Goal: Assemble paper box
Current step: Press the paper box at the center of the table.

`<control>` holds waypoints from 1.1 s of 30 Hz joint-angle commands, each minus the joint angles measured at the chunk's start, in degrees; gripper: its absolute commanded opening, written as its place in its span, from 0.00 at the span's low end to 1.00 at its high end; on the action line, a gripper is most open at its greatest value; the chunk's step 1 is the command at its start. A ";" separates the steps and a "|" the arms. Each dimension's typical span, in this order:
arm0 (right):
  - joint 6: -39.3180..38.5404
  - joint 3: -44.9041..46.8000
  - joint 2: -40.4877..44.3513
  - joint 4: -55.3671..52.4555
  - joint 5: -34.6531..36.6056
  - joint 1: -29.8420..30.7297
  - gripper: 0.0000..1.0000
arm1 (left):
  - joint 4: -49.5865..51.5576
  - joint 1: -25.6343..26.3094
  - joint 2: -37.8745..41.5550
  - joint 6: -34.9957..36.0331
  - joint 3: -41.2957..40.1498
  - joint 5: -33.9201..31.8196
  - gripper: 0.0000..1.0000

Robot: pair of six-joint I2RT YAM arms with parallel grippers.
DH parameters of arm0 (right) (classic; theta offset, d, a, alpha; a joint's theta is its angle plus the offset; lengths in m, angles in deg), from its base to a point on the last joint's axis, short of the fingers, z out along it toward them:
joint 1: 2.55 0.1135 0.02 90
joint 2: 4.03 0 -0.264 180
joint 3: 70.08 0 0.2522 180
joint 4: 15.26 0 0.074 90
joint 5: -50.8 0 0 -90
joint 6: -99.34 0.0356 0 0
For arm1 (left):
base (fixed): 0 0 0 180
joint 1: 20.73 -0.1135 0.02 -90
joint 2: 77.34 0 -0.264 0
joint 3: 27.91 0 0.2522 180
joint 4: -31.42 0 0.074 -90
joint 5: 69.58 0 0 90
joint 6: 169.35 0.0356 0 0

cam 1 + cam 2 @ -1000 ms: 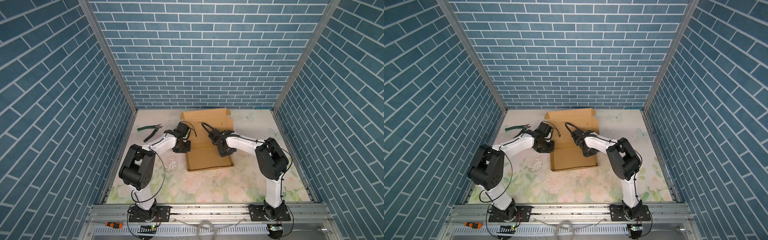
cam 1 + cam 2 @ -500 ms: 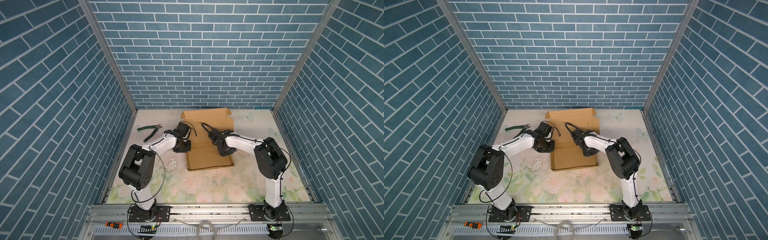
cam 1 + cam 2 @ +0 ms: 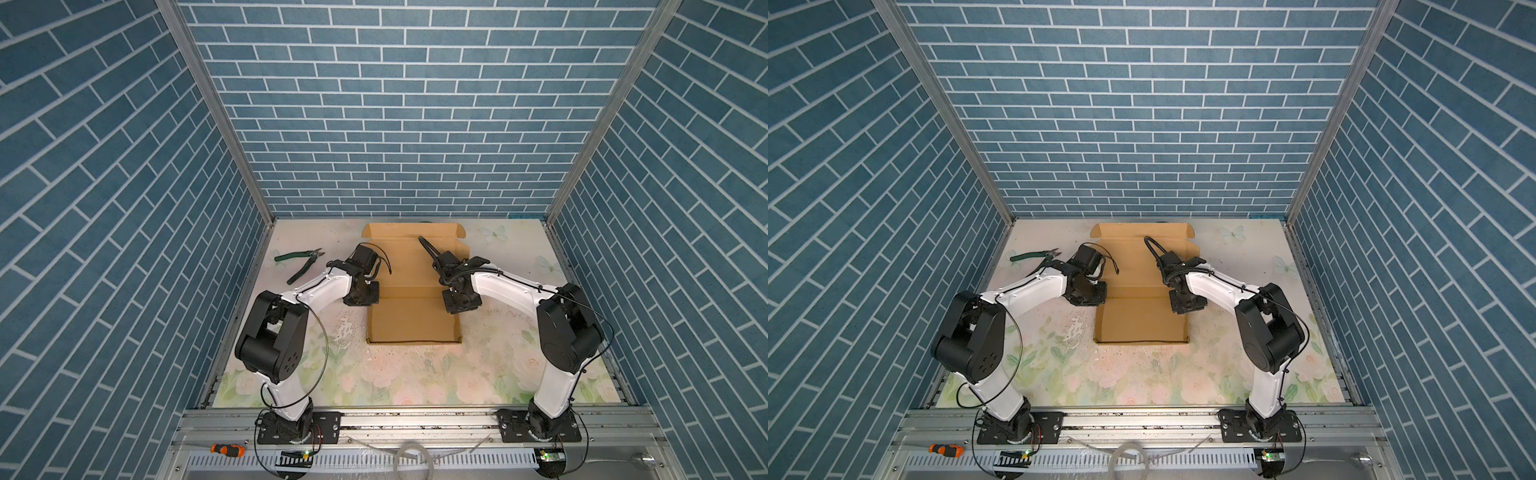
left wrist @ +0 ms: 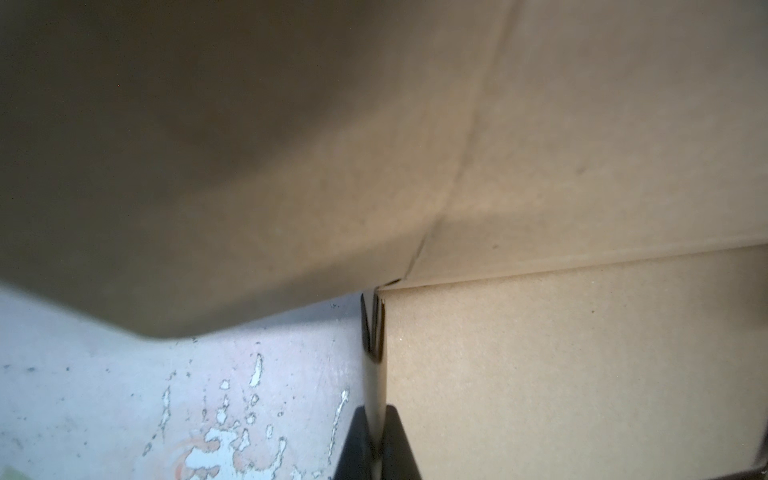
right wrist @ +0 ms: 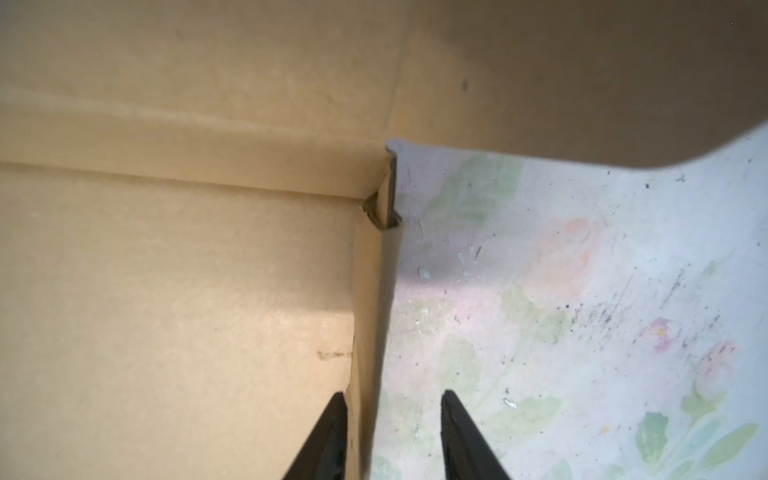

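The paper box (image 3: 413,324) (image 3: 1140,320) is brown cardboard, a shallow tray in the middle of the floral table, and its lid panel (image 3: 409,245) reaches toward the back wall. My left gripper (image 3: 365,297) (image 3: 1096,296) stands at the tray's left side. In the left wrist view this gripper (image 4: 376,409) is shut on the thin upright side wall (image 4: 373,382). At the tray's right side is my right gripper (image 3: 457,305) (image 3: 1183,305). In the right wrist view it (image 5: 394,395) is open, one finger inside the tray and one outside the right wall (image 5: 370,332).
Green-handled pliers (image 3: 301,262) (image 3: 1038,255) lie on the table left of the box, behind my left arm. An orange screwdriver (image 3: 226,449) rests on the front rail. Blue brick panels close in the table at left, right and back.
My right gripper's jaws have spread apart and let go of the box's right wall. The left gripper stays shut on the left wall. The left arm has hardly moved, but the right arm has shifted to the right.
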 commanded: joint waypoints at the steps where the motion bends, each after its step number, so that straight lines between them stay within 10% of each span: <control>1: 1.89 2.57 0.69 -1.91 -1.57 0.73 0.40 | 0.72 -0.12 1.74 0.30 -0.78 -0.61 0.06; 9: 6.37 5.62 0.21 -2.04 2.12 2.80 0.34 | 0.72 -0.12 1.86 0.21 -0.95 -0.79 0.06; 18: 6.50 3.06 -5.79 -4.76 12.55 5.63 0.00 | 1.11 -0.12 2.25 -0.04 -0.36 -0.59 0.06; 33: 9.12 1.74 -13.70 -4.32 13.75 9.22 0.00 | 0.45 -0.01 2.80 -0.96 -0.52 1.07 0.05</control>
